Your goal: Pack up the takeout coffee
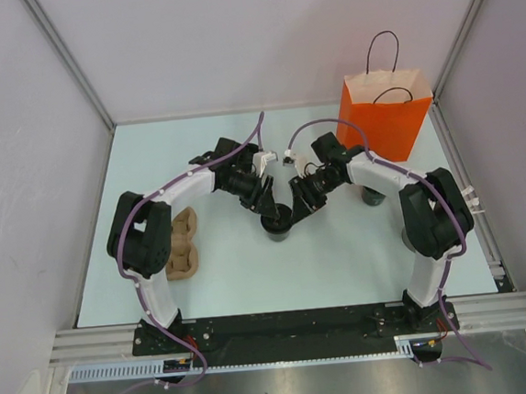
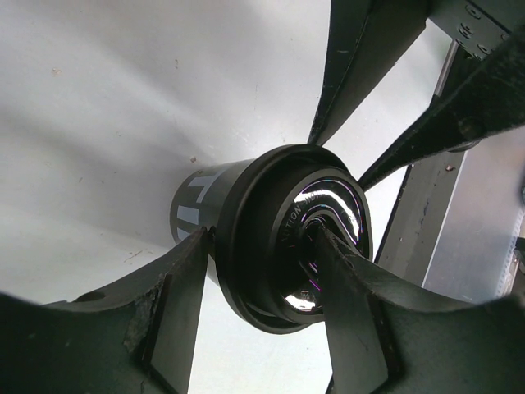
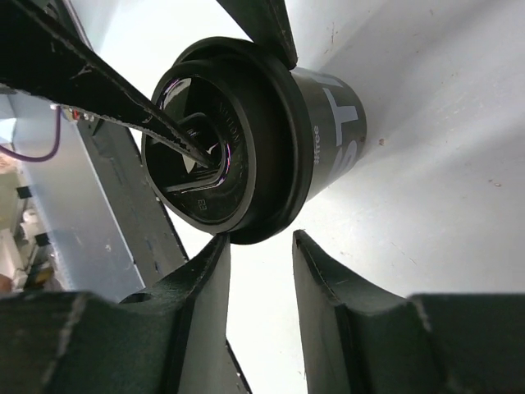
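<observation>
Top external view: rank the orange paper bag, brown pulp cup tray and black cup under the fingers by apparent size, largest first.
1. orange paper bag
2. brown pulp cup tray, partly hidden
3. black cup, partly hidden

Brown pulp tray point(image 1: 182, 245), pale table point(image 1: 324, 265)

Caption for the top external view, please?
Left gripper and right gripper meet at the takeout coffee; orange bag stands behind.
</observation>
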`<move>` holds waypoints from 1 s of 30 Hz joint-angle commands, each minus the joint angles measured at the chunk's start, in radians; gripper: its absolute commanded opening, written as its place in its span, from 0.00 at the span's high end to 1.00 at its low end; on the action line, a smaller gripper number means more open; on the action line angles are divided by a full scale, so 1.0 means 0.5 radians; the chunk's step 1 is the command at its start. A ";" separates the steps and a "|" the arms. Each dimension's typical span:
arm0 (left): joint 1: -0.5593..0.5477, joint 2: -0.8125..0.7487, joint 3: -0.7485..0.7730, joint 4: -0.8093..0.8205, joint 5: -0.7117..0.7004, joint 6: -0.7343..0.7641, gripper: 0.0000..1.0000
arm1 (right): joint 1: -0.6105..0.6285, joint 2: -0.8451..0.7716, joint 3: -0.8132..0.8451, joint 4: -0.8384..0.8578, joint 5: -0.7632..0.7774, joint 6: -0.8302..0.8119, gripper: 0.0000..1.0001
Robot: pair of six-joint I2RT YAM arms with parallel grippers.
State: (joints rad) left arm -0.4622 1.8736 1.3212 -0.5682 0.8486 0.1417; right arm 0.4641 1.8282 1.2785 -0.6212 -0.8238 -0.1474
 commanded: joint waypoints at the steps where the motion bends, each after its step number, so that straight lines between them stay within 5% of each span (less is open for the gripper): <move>1: -0.027 0.008 0.023 -0.054 -0.050 0.063 0.42 | 0.017 0.053 0.075 0.129 0.537 -0.248 0.61; 30: -0.002 -0.109 0.349 -0.229 0.128 0.115 0.27 | 0.029 -0.110 0.367 -0.043 0.430 -0.273 0.53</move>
State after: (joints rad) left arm -0.4622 1.8736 1.4277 -0.6846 0.8677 0.1581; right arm 0.4805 1.8240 1.4288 -0.6350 -0.6212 -0.2672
